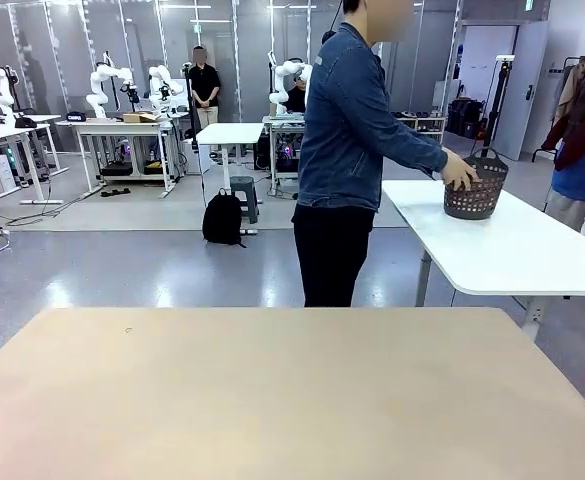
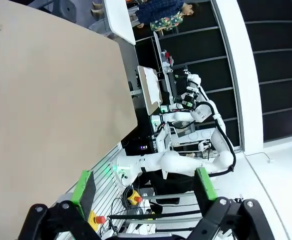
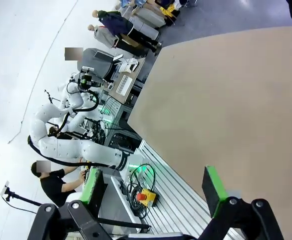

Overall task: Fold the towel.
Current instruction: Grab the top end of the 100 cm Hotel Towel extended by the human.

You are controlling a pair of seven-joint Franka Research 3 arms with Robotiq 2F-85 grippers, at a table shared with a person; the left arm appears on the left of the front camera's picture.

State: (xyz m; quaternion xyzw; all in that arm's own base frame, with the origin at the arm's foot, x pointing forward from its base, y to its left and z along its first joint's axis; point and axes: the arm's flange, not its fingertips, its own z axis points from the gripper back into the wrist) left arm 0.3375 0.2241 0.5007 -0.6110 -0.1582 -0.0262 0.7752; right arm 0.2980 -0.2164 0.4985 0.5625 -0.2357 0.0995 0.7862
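**Towel not yet laid out, both grippers wait open**

The worktop is a wide beige board, flat and matte. At its far side a person in a denim jacket is turned to a white side table. One hand is on the rim of a dark basket, which is round, of perforated plastic, with a thin handle arching over it. Where the towel is I cannot tell. My guess is that it lies in the basket, whose inside is hidden from this angle.

The left gripper has its fingers spread wide with nothing between them. The right gripper is spread the same way, its green pads bare.

Several things could go wrong, in my judgement:
- Soft, limp cloth that arrives bunched may make the fingers pinch two layers, or the wrong corner, and the fold becomes crooked.
- The board looks smooth, so a towel dragged by one corner may slide instead of folding over.
- If an arm starts while the person's hand is over the worktop, the two could touch
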